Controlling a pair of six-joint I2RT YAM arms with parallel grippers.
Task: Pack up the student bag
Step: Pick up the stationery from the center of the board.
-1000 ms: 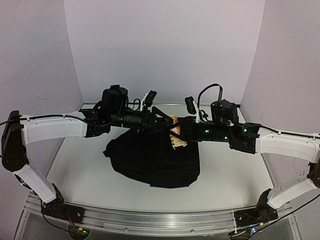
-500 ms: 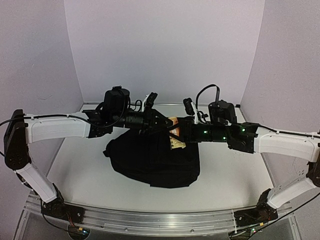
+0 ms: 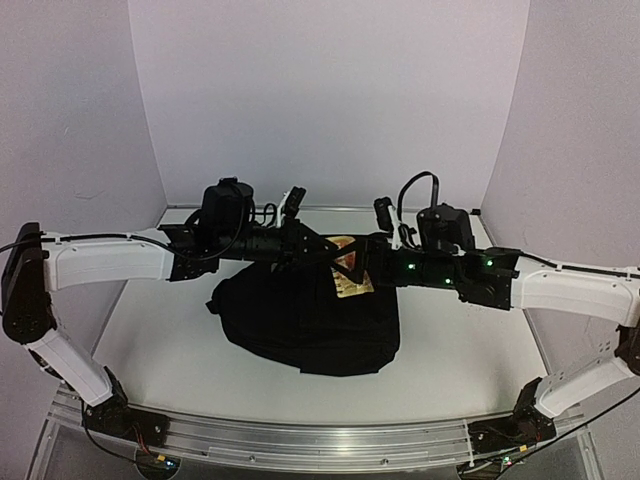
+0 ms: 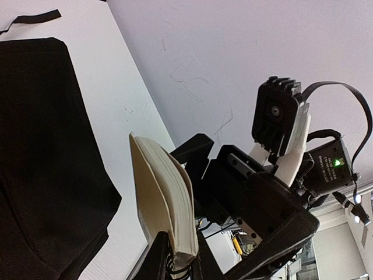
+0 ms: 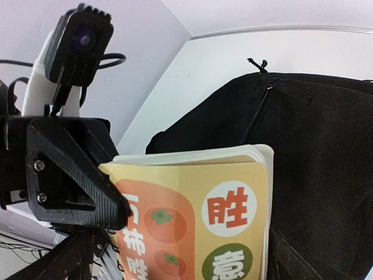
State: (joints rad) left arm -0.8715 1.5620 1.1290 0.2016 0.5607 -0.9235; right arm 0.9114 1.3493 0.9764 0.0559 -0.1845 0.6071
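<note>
"Two claws, one book – who holds it?"
"The left gripper [image 4: 175, 259] clamps the thick paperback book with the orange-yellow cover [image 5: 198, 221]; for the right gripper [image 3: 366, 266] I cannot tell open from closed. The large soft black fabric backpack [image 3: 300, 320] lies beneath – keep the book upright and lower it slowly into the opening."

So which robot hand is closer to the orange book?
Left. The left gripper pinches the book by its edge; the right gripper sits just beside the book, its grip unclear.
</note>
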